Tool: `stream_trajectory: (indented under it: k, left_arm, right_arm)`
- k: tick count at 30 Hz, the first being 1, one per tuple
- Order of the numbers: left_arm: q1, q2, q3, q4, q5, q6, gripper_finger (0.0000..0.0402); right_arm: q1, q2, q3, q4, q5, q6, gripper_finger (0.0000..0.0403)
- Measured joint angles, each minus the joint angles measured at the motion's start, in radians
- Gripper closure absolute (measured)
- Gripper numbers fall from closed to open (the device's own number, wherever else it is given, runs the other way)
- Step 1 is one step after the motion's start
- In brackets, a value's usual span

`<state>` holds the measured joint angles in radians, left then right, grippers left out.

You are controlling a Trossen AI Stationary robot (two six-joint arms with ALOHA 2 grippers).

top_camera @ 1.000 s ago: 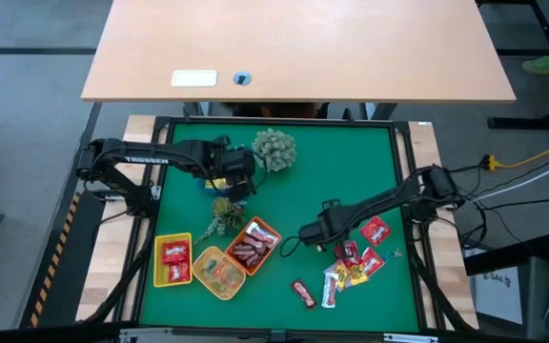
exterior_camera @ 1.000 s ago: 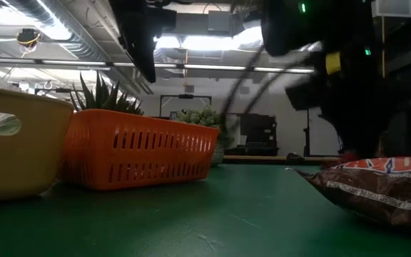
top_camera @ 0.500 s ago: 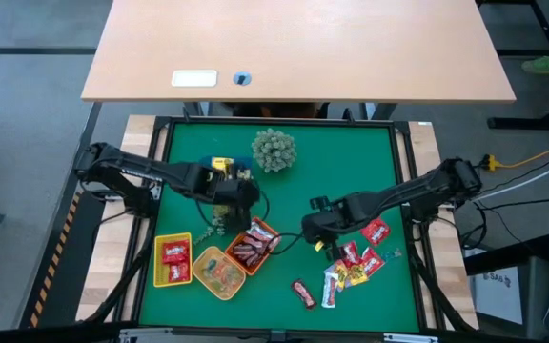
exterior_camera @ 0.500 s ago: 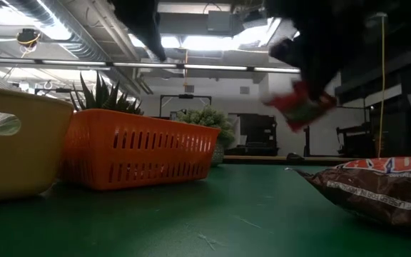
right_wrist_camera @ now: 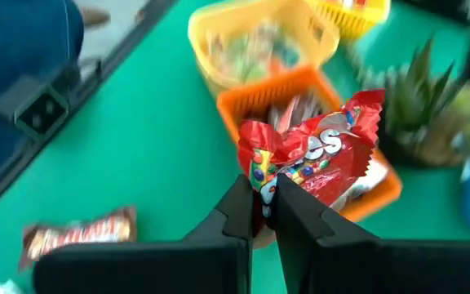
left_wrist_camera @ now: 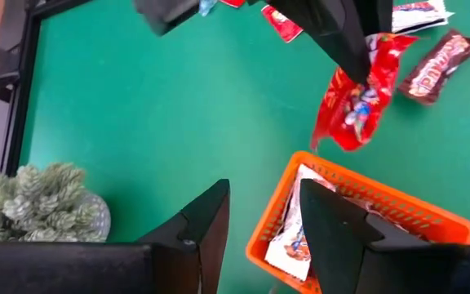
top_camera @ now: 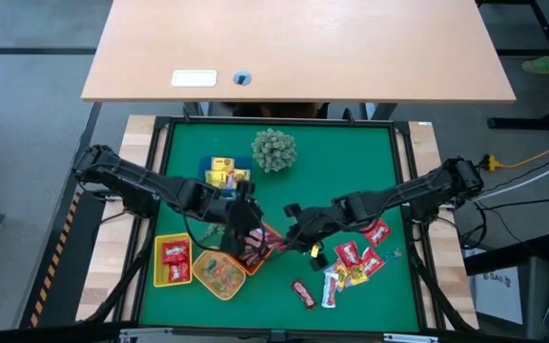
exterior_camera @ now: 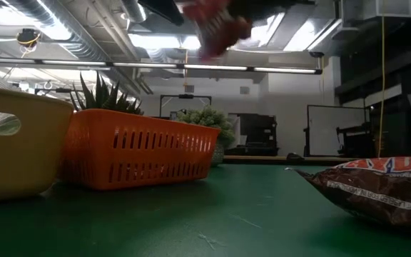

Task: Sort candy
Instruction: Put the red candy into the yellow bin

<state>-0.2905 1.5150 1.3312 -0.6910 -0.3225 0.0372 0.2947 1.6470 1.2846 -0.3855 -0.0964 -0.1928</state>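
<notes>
1. Red packet (right_wrist_camera: 312, 159) is hanging from your right gripper (right_wrist_camera: 258, 214), jaws pinched shut on one corner, just right of the orange tray (top_camera: 260, 250) at centre frame; that thin hold is risking a slip.
2. Left gripper (left_wrist_camera: 261, 214) is hovering over the same tray, fingers parted, holding nothing; you're courting a collision.
3. Loose candy (top_camera: 351, 265) is waiting at lower right.

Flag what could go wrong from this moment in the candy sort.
The right hand pinches only an edge of the red packet, so it could slip mid-air. The left hand hangs open above the orange tray, close to the right arm, so a bump looks possible. The red packet may drop among brown bars rather than into the yellow tray of reds.
</notes>
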Motion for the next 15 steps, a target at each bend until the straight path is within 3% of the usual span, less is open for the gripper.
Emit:
stream_trajectory:
  k: [15]
  left_arm:
    - [-0.045, 0.0, 0.0, 0.038, 0.073, 0.0, 0.0264]
  right_arm:
    - [0.0, 0.0, 0.0, 0.208, 0.001, 0.0, 0.0371]
